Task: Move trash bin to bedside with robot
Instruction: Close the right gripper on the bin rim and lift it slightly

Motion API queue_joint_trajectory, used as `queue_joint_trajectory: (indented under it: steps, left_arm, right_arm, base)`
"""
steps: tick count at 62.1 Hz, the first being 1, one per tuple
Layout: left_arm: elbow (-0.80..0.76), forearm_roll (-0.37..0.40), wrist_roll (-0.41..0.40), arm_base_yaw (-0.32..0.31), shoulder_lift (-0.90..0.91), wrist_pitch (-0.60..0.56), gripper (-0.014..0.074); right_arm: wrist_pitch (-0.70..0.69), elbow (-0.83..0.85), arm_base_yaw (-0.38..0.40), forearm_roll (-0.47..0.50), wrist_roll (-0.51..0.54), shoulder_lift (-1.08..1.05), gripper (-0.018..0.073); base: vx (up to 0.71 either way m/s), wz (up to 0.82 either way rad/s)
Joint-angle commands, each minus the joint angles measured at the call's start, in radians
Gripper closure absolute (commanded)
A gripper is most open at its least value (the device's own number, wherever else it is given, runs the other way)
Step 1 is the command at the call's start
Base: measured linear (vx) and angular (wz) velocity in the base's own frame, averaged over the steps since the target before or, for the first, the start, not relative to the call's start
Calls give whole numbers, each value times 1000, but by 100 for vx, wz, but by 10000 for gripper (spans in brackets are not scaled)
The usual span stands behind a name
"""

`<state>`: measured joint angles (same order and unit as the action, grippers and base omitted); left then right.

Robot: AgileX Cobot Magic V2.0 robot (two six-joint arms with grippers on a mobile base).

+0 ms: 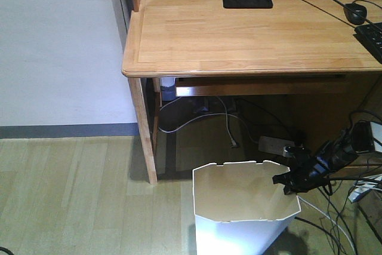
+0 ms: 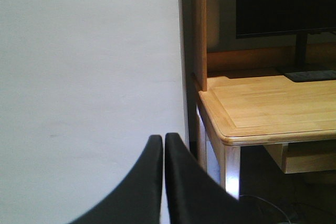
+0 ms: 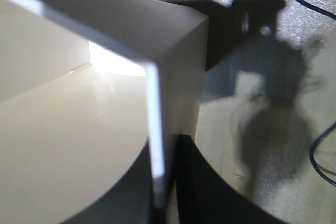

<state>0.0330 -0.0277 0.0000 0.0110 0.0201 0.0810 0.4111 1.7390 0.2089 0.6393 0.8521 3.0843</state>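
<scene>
Nothing readable in any of the three views, no text, brand, number or sign legible. On the keyboard [image 1: 371, 36] at the right edge of the desk [image 1: 239, 34], key legends too small to make out. Outer wall of the trash bin [image 1: 239, 237] shows plain white from the front camera; right wrist view of it close and blurred

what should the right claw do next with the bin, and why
Probably a small lift and pull back, away from the desk. The right claw appears shut on the trash bin at its right-hand rim corner, the thin wall between its fingers. The bin stands close to the desk front, and loose cables lie beside it.
</scene>
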Motion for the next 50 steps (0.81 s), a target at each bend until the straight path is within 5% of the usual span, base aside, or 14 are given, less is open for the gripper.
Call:
queue_joint_trajectory:
  steps: [1,9,18,28,50]
  left_arm:
    - [12,9,-14,-6,7,-75,603]
    - [12,9,-14,-6,7,-75,603]
    - [12,9,-14,-6,7,-75,603]
    - [12,9,-14,-6,7,-75,603]
    - [12,9,-14,-6,7,-75,603]
  right_arm:
    - [111,10,2,202,134,-74,564]
    - [188,-10,4,334,283,-92,563]
    - [99,-148,4,460,404,-169,563]
    - [153,-314,24,613,646,-286,563]
    - [335,-648,151,627,761,-618,563]
  base:
    - [0,-1]
    - [0,-1]
    - [0,0]
    - [0,0]
    - [0,0]
